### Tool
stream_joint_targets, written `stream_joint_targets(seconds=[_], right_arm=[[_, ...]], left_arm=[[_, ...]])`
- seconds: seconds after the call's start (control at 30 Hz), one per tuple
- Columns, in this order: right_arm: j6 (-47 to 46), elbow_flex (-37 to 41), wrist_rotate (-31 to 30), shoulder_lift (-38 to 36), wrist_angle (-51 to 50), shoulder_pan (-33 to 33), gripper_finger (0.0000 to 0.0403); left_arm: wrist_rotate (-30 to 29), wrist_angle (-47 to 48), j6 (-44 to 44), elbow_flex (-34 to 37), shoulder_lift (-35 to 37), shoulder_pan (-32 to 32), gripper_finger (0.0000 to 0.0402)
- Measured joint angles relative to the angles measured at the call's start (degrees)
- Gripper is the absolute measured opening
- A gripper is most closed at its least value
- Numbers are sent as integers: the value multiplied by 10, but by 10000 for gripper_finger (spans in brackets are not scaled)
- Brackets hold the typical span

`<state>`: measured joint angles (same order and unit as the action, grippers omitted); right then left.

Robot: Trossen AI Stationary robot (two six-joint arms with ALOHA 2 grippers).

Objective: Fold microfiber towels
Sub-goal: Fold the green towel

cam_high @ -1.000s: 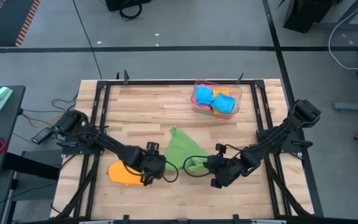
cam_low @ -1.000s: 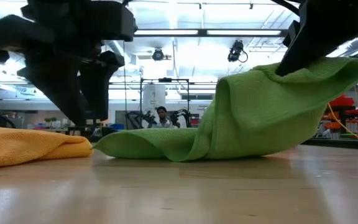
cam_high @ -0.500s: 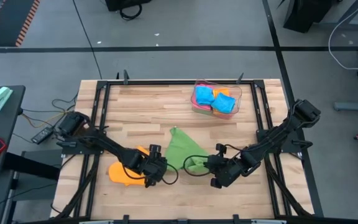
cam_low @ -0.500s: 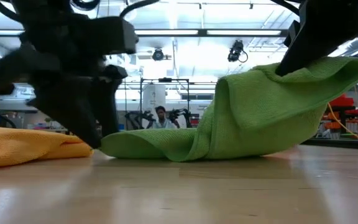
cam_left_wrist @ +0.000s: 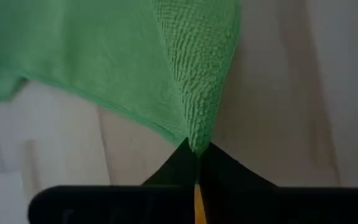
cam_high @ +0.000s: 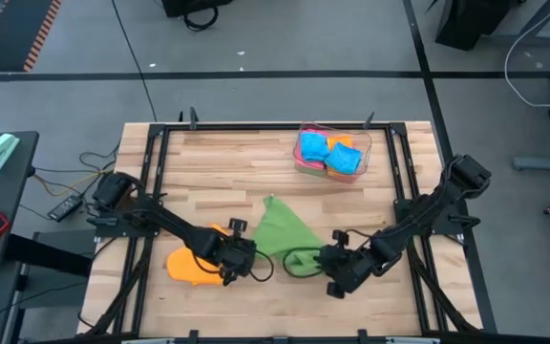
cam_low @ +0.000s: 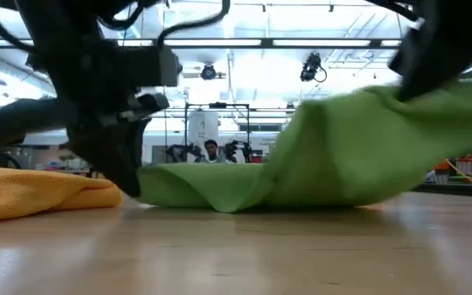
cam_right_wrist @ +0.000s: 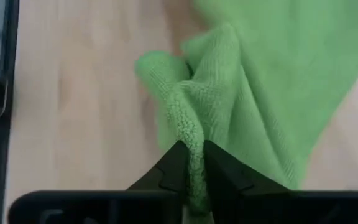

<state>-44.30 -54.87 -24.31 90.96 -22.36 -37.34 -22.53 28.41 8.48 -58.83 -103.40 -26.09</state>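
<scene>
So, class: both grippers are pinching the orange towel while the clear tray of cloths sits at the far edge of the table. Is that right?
Not quite. Both the left gripper and the right gripper pinch the green towel, as the wrist views show. The orange towel lies untouched beside it. The tray is indeed at the far edge.

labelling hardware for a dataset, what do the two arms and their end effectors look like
Both arms are slim, black and multi-jointed, with loose black cables looping beside the wrists. The left end effector and right end effector are black too, each ending in two dark fingers that taper to wedge-shaped tips. No markings are legible.
</scene>
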Motion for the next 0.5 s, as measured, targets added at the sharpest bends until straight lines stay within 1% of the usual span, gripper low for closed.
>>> stream_joint_targets(seconds=[0.13,0.27,0.3,0.37,0.5], right_arm=[[-50,0,45,23,-11,-28,103],[-106,0,74,23,-55,-47,151],[-115,0,71,21,-64,-50,162],[-119,0,43,21,-51,-53,181],[-70,0,-10,24,-17,-53,209]], left_arm=[[-1,2,-6,-3,16,1,20],[-1,1,-27,-15,23,2,10],[-1,0,-31,-19,23,2,9],[-1,2,-36,-26,23,2,12],[-1,11,-40,-38,23,2,28]])
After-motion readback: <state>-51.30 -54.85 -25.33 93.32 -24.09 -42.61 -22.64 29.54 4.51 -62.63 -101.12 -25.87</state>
